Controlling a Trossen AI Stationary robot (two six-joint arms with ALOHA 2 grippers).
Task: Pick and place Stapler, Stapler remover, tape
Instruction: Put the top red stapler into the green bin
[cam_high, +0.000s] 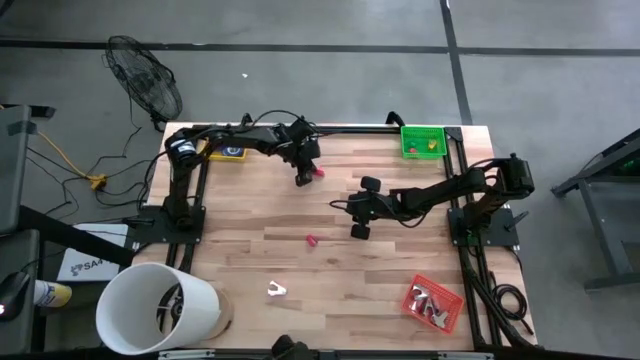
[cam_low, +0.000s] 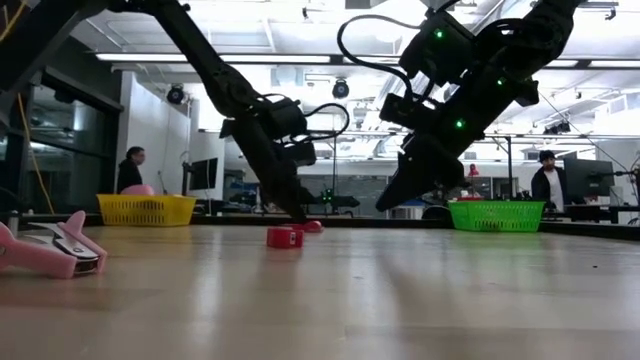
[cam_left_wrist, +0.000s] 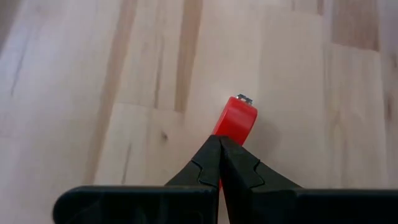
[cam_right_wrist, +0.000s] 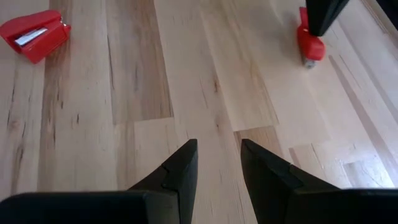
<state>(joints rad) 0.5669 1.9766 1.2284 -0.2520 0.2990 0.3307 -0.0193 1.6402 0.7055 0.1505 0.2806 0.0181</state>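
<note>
From my seat the left gripper (cam_high: 304, 180) is down at the far middle of the table (cam_high: 260, 250), its fingers (cam_left_wrist: 208, 163) pressed tight together and holding nothing; their tips touch the near end of a small red stapler (cam_left_wrist: 236, 118), whose long axis runs straight away from the wrist camera, metal tip pointing outward. The right gripper (cam_right_wrist: 217, 165) hangs over the table's centre, fingers parted a little way with only bare wood between them. A second red stapler (cam_high: 311, 240) lies near mid-table, tilted, its metal face up in the right wrist view; a pink staple remover (cam_low: 50, 250) lies at the near edge. The table is pale wooden planks; a green basket (cam_high: 421, 140) and a yellow basket (cam_low: 147, 209) sit at the far corners, a red basket (cam_high: 433, 303) near the front right. Beyond, I see a lit workshop with two people; I can read no writing.
</note>
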